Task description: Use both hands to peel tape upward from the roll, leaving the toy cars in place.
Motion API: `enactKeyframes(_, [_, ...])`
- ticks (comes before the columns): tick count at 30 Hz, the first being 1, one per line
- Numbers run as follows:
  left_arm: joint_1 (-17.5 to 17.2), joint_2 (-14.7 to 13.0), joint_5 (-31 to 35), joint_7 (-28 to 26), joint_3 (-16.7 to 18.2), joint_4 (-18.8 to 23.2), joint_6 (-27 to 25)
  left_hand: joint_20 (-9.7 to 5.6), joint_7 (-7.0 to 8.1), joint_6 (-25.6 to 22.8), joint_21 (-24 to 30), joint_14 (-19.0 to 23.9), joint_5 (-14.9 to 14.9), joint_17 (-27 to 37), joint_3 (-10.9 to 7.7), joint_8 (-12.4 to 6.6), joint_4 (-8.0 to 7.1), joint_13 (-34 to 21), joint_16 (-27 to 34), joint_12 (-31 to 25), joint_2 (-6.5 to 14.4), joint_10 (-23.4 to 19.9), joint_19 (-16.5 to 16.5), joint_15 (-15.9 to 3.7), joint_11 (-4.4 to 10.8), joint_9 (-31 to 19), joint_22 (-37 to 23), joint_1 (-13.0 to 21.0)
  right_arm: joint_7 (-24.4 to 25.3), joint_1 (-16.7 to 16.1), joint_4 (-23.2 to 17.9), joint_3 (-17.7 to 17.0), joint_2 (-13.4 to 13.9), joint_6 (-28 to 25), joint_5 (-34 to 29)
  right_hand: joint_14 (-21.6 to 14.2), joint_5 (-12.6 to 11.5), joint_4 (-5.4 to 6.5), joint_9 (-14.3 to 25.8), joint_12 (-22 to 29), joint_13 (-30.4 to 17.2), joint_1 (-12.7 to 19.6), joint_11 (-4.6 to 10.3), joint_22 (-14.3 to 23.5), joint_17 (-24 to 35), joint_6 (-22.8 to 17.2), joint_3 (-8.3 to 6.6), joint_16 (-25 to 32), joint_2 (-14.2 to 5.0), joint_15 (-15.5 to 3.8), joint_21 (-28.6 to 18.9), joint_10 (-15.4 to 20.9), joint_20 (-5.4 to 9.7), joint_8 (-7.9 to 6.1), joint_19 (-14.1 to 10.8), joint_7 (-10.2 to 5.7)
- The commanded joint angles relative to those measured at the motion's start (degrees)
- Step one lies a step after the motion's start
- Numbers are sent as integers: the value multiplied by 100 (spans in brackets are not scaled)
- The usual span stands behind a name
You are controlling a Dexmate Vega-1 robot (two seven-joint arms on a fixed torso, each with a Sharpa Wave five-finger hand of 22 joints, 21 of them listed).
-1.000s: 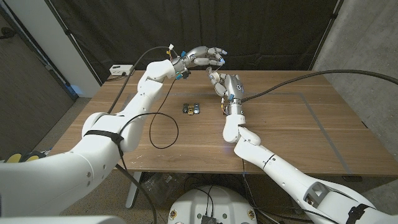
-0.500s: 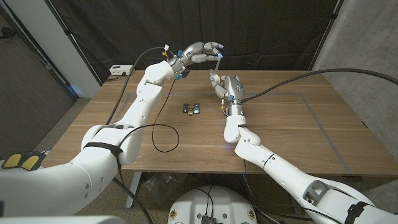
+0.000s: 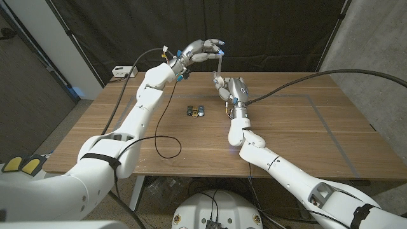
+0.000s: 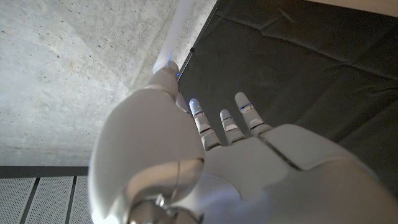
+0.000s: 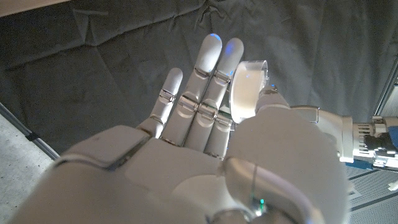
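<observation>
Wooden surface point(image 3: 331, 127) carries three toy cars point(image 3: 195, 111), well below the fingers. Right hand point(image 3: 229, 89) grips the tape roll point(image 5: 247, 93) as anchor; left hand point(image 3: 202, 49) pinches the tape strip point(image 3: 217, 66) above, pulling upward.

A wooden worktop point(image 3: 318, 127) carries three toy cars point(image 3: 195, 111) side by side near its middle, with a loop of black cable point(image 3: 166, 135) lying nearer the robot.
</observation>
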State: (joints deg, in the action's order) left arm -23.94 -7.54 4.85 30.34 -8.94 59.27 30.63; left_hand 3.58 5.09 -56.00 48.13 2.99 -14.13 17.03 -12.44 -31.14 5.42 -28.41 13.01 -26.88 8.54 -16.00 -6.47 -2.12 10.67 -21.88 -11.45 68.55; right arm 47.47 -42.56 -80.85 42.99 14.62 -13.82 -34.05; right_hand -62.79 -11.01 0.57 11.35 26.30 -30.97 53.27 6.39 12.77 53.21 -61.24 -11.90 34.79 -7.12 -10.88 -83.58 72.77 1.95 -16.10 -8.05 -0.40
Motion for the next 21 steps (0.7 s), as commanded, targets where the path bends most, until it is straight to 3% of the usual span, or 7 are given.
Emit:
enactKeyframes(1, [-182,-212,-259,-207,-187,332,-96,4,-185,-252,28,43,12,3,-55,-3,5,-8,28,-36,-1,-59,19,-273,-1,-40,-12,-2,35,-45,-54,18,1,-65,-50,-14,25,45,37,-19,-35,282,23,-1,26,-475,-93,52,-343,-230,-31,30,335,14,-19,-396])
enactKeyframes(7, [-192,-288,-477,-57,-256,379,-180,-47,-213,-183,64,104,54,5,-68,47,-11,-5,43,-58,17,-77,67,-355,32,-4,-8,-24,83,-87,-115,15,16,-81,-86,0,41,48,48,-38,-53,273,36,-12,17,-474,-108,45,-339,-230,-47,19,343,34,-11,-391])
enactKeyframes(8, [-113,-285,-704,259,-263,240,-202,-63,-86,-50,81,55,138,-2,-92,152,16,41,16,11,1,39,75,-341,9,87,-3,-7,74,-94,-132,17,25,-82,-91,2,42,48,51,-39,-58,271,37,-13,15,-474,-110,44,-339,-230,-49,15,338,34,-11,-390])
enactKeyframes(9, [-37,-244,-967,590,-241,66,-223,10,184,1139,19,-156,283,-40,-135,802,24,224,-13,371,-31,527,-218,-199,-132,378,7,-123,72,-96,-136,19,35,-63,-91,-2,44,47,54,-47,-44,271,38,-15,18,-478,-113,48,-338,-230,-54,28,333,36,-19,-391])
enactKeyframes(12, [111,-132,-1368,1228,-145,-291,-269,176,-27,2986,-219,-938,157,-168,67,1874,-379,599,-107,1105,-194,1393,-932,221,-658,807,6,-1187,52,-106,-159,26,50,-81,-111,4,49,46,61,-56,-50,268,43,-20,13,-471,-118,45,-334,-230,-58,22,336,44,-13,-392])
enactKeyframes(15, [116,-45,-1390,1304,-43,-374,-242,339,-238,3784,-350,-1182,368,-202,446,2090,-694,747,-109,1290,-493,1618,-1212,374,-789,905,1,-1962,49,-121,-175,26,48,-100,-118,7,54,50,68,-64,-66,259,59,-28,17,-468,-124,48,-333,-230,-62,10,345,52,-8,-403])
enactKeyframes(21, [182,170,-1741,1822,248,-580,-410,522,-209,5150,-533,-1526,265,-248,858,2127,-932,882,-154,1494,-818,2163,-1541,532,-978,955,-3,-2593,88,-142,-184,26,46,-94,-136,17,63,57,85,-89,-75,240,65,-49,26,-464,-140,53,-329,-231,-59,11,346,71,20,-415])
